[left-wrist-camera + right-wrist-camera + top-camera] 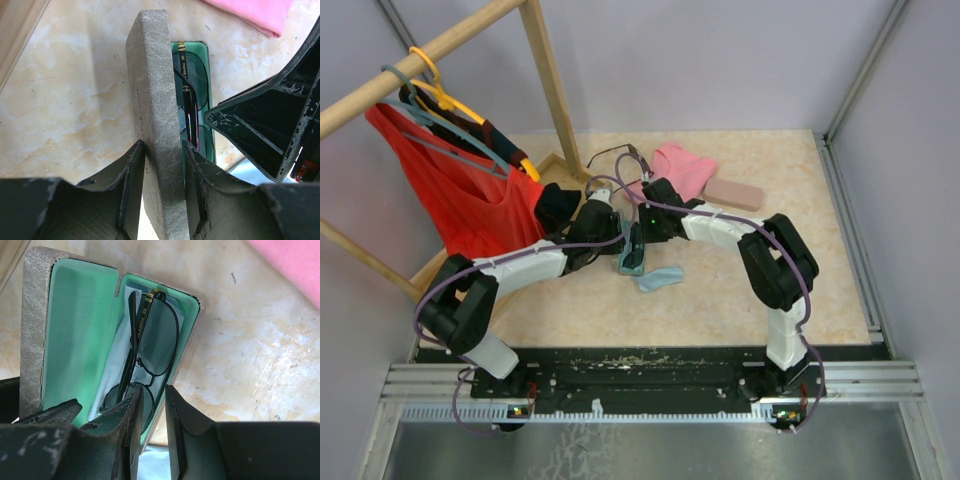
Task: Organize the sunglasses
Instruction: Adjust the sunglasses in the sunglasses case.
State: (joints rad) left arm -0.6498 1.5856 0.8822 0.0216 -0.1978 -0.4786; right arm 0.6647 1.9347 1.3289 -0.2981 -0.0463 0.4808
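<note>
Spreading across the overhead view, one beige marbled tabletop (pixel 710 310) carries one pink oblong case (pixel 735 193) at upper right, with a pink cloth right beside it. At centre, the left gripper (pixel 164 150) clamps the raised lid of one grey, green-lined spectacle case (pixel 150 90). Only the right wrist view shows the whole interior: one pair of dark wire-framed sunglasses (pixel 155 335) lies inside. The right gripper (pixel 154 405) straddles the case's rim; whether it pinches is unclear.
</note>
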